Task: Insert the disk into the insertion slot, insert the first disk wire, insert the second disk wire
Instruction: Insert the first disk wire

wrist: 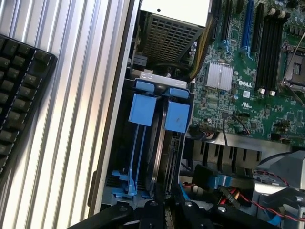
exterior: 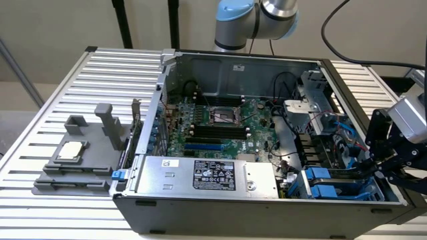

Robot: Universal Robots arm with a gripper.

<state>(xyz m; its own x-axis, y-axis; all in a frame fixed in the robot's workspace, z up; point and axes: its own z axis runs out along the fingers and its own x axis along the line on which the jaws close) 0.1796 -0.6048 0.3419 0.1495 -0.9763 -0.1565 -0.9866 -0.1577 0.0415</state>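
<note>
- The claw (wrist: 164, 210) was closed tight at the end of the disk (wrist: 175, 117); grip unclear.
- The disk stood in the bay (wrist: 119, 152), first step seemingly underway.
- Seating it called for a square push.

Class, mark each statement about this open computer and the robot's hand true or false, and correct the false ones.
1. The computer case lies open, with its motherboard showing. True.
2. The hand is at the exterior view's left. False: it is at the drive bay, at the exterior view's right.
3. A keyboard lies on the slatted table. True.
4. The labelled silver box sits outside the case. False: it is inside, along the case's near wall.
5. The hand's fingers are spread wide. False: they are shut.
</note>
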